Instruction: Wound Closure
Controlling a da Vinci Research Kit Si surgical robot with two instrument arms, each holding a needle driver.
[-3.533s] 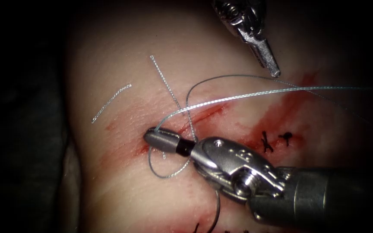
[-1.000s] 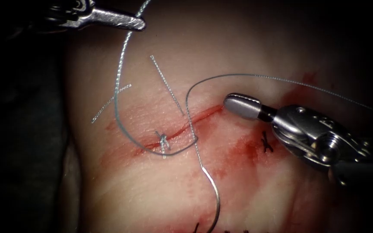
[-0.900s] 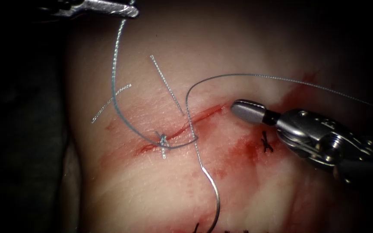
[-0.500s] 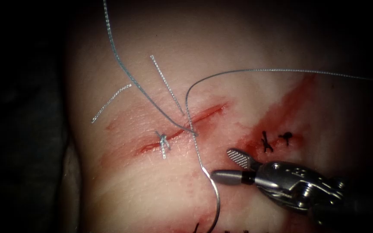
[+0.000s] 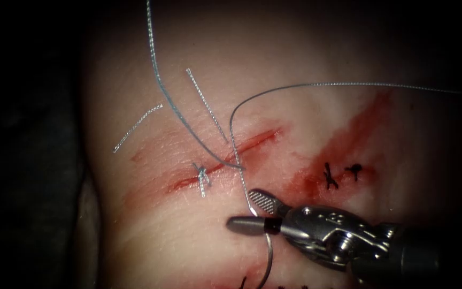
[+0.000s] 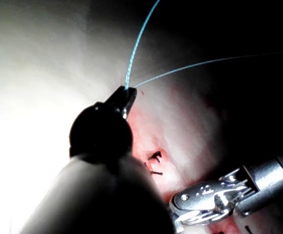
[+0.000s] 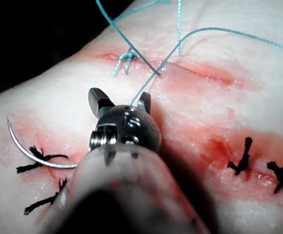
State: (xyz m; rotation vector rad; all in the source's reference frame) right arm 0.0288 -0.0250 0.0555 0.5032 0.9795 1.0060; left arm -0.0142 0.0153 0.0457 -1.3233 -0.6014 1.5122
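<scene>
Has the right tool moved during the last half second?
Yes. The right tool, jaws open, has shifted left, away from the black knots, to the needle lying free on the tissue.

- The pale pink, faintly lined slab of pork tissue [image 5: 151, 235] is cream-white toward its edges.
- A thin dark red slit of a cut [image 5: 231, 152] crosses it, with smeared red fluid [image 5: 359, 128] in streaks to its right.
- The braided light blue-grey thread [image 5: 159, 80] shows teal in the right wrist view [image 7: 219, 30].
- A small pale blue knot [image 5: 202, 174] sits on the cut.
- Two short white twisted thread ends [image 5: 137, 127] lie left of the cut.
- The thin curved steel needle [image 5: 268, 257] is silver-grey.
- Black stitch knots [image 5: 329, 176] dot the red patch.
- The shiny silver metal right gripper [image 5: 253, 213] has one cross-hatched inner face and a black band behind its jaws.
- The left gripper [image 6: 126, 95] looks dark, almost black.
</scene>
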